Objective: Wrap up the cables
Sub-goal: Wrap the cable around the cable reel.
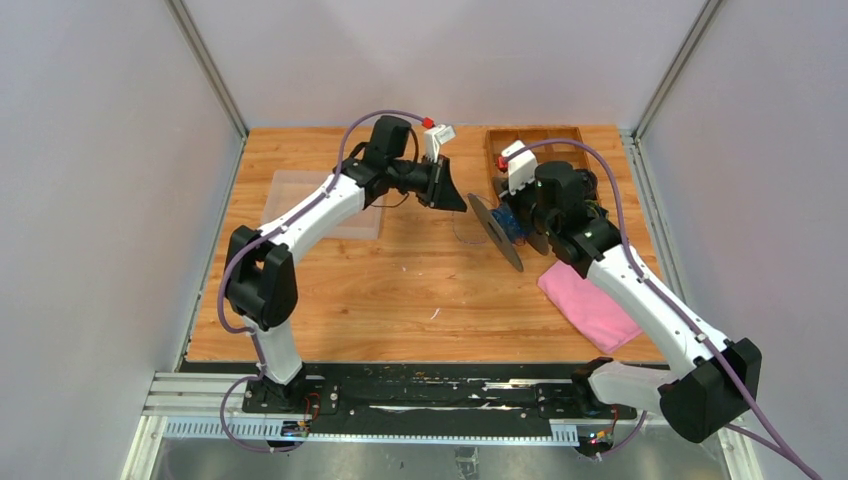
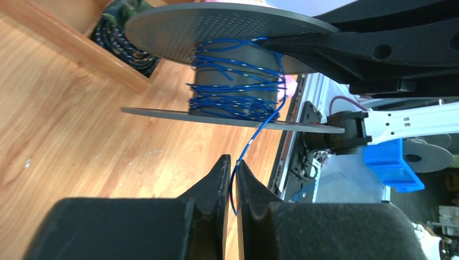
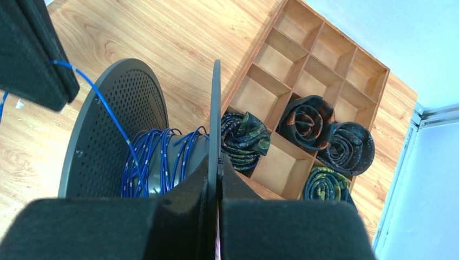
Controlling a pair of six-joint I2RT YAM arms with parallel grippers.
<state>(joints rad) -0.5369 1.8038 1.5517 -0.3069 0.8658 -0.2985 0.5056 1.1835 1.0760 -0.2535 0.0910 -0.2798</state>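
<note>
One thin blue cable [image 2: 250, 140] pinched in left claw [image 2: 233, 160] | right claw [image 3: 217, 160] clamps perforated spool [image 3: 116, 108]

Robot lab cell: white panels [image 1: 90, 200], aluminium posts [image 1: 205, 62], wooden tabletop [image 1: 400, 290], mounting rail [image 1: 400, 432].

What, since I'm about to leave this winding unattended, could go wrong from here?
The thin blue cable is pinched only between the jaw tips of the left gripper; it could slip out.
Turns on the spool lie loose and crossed; they may tangle.
The right gripper clamps the spool by one thin flange; it could twist loose.
</note>
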